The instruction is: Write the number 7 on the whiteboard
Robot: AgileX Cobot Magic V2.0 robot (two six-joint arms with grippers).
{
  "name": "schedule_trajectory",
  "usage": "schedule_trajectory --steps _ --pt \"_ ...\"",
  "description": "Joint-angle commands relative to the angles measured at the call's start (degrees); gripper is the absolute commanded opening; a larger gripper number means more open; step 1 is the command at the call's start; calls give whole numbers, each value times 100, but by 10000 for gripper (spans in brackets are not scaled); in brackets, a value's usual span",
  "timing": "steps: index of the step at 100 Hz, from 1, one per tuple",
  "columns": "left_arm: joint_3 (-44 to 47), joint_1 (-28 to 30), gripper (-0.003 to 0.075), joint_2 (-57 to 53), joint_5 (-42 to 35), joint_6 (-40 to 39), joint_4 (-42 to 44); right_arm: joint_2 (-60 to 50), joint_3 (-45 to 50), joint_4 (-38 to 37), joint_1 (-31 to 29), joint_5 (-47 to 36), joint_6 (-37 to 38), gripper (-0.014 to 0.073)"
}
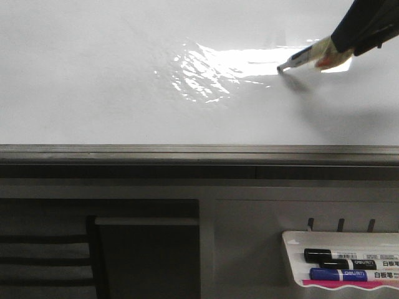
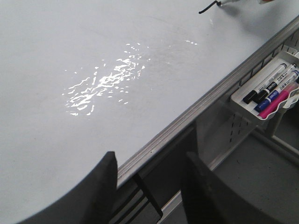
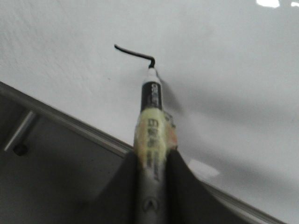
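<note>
The whiteboard lies flat and glossy, with a grey edge rail at its near side. My right gripper is shut on a marker wrapped in yellowish tape; it reaches in from the upper right of the front view. The marker tip touches the board. A short dark stroke, the top bar of the number 7, ends at the tip; it also shows in the left wrist view. My left gripper is open and empty above the board's rail.
A white marker tray hangs below the board at the right, holding two black markers, a blue marker and a pink one. A bright light reflection covers the board's middle. Dark frame parts sit below the rail.
</note>
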Motion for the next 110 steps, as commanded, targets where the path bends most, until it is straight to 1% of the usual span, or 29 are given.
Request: schedule_trajectory --steps 1,19,31,40,56,61,68,73,80,87,94,104,110 --pt "-164 16 293 -23 -406 -80 -154 -75 154 -61 149 -308 -33 -64" --pt "-164 16 293 -23 -406 -80 -154 -75 250 -61 239 -457 -33 -64" --pt "-164 16 293 -23 -406 -80 -154 -133 98 33 239 -381 -46 -64" --pt "-209 16 293 -23 -312 16 -154 -318 -113 138 334 -169 -153 -64" --pt "-594 -8 293 238 390 451 -201 -748 -571 138 546 536 -260 -64" --pt "-743 -73 293 397 647 650 -302 -852 -722 138 583 859 -573 -64" --pt "-969 -232 293 675 1088 922 -423 -985 -872 138 674 1335 -1241 -64" --pt "-1102 -388 293 886 1328 1047 -449 -1070 -930 138 756 1700 -1953 -64" --pt "-1232 -682 293 1178 1410 1198 -462 -1173 -939 141 882 2035 -2869 -64" --pt "-1335 -1037 293 1458 1351 1396 -462 -1208 -929 151 1012 2203 -3644 -64" --pt "-1433 -1422 293 1723 1188 1574 -462 -1208 -929 151 1107 2260 -4059 -64" --pt "-1536 -1976 293 2054 734 1635 -462 -1176 -929 163 1208 2240 -4182 -64" --pt "-1600 -2212 293 2235 446 1646 -439 -1176 -929 179 1209 2228 -4182 -64"
